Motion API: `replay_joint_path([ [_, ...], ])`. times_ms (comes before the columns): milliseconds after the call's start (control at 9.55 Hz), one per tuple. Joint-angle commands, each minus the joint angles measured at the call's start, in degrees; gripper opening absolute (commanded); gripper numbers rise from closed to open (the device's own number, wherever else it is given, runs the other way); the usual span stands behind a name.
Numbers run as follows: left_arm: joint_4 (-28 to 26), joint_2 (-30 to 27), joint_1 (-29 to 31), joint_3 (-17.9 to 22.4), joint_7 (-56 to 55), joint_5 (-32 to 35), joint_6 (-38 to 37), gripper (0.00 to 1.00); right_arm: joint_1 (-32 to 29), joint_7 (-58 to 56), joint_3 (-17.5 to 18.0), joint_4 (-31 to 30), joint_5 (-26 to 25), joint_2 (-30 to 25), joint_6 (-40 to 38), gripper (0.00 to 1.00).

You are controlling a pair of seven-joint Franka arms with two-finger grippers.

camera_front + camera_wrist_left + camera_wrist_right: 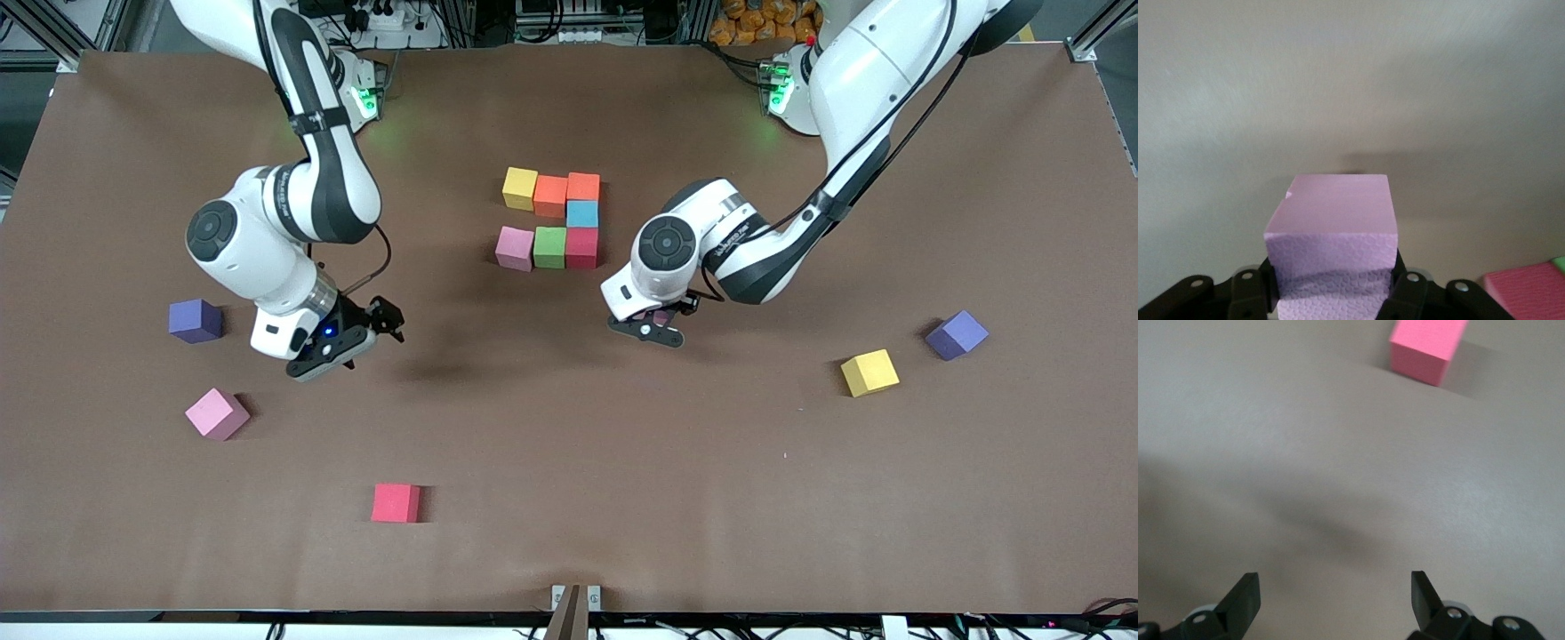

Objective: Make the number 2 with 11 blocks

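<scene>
The left end effector (1331,297) clamps a pink block (1333,230) above the brown table (569,444); the right end effector (1335,597) gapes empty.

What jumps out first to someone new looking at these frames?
The half-built 2 mid-table: seven cubes in three rows, yellow, orange, orange; then light blue; then pink, green, red. Beside it, toward the left arm's end, the left pincer is shut on a pink cube. The right pincer hangs open over bare table, with loose pink and red cubes nearer the front camera.
</scene>
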Motion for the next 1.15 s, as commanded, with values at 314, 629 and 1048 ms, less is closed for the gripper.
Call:
replay_joint_path([
  [314,14.16,0.74,-20.43,14.69,-3.65,-12.68,-0.95,0.0,-7.33,10.86,5.52,8.91,10.94,9.32,4.7,1.0],
  [629,19.1,2.23,-33.19,27.17,-2.86,-22.26,-0.95,0.0,-12.09,11.3,9.41,19.78,12.55,17.66,7.01,1.0],
  [1048,24.38,5.49,-40.86,34.94,-1.36,-29.76,-0.78,0.0,-16.57,11.56,10.02,39.73,11.58,32.86,11.23,1.0],
])
